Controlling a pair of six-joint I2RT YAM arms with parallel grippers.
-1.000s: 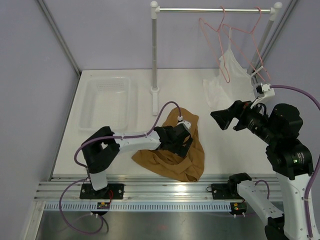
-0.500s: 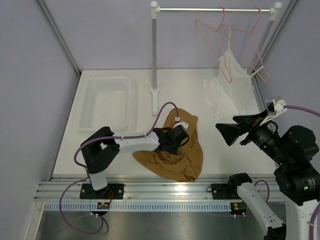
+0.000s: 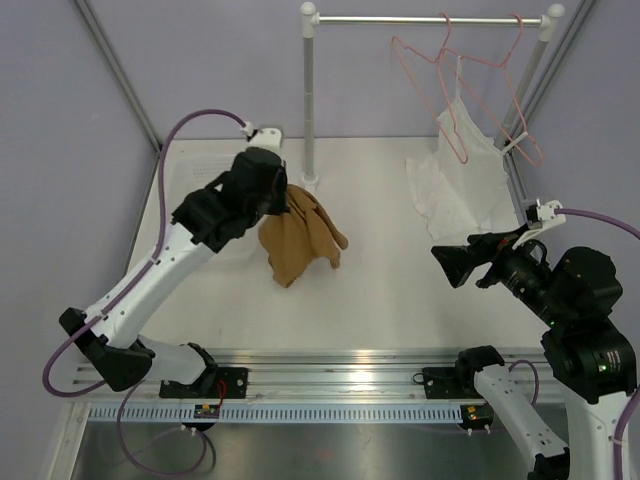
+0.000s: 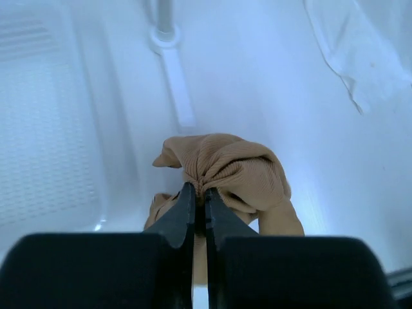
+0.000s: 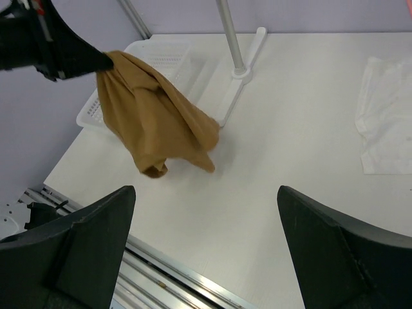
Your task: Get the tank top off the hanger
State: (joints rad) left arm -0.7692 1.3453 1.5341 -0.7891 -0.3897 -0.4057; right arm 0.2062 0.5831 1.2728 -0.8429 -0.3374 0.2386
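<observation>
Newly lifted, the limp, light tank top (image 3: 300,240) is dangling, bunched, from the clamped left gripper (image 4: 198,191), the right gripper (image 5: 203,196) gaping.

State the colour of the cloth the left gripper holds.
Tank top: tan-brown, clearest from right wrist.

Tan-brown tank top (image 3: 298,240) hangs bunched from the left claw (image 4: 199,193), off the bare pink hanger (image 3: 417,85).

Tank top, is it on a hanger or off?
Off: the tank top hangs bunched from the left claw, away from the clothes rail.
</observation>
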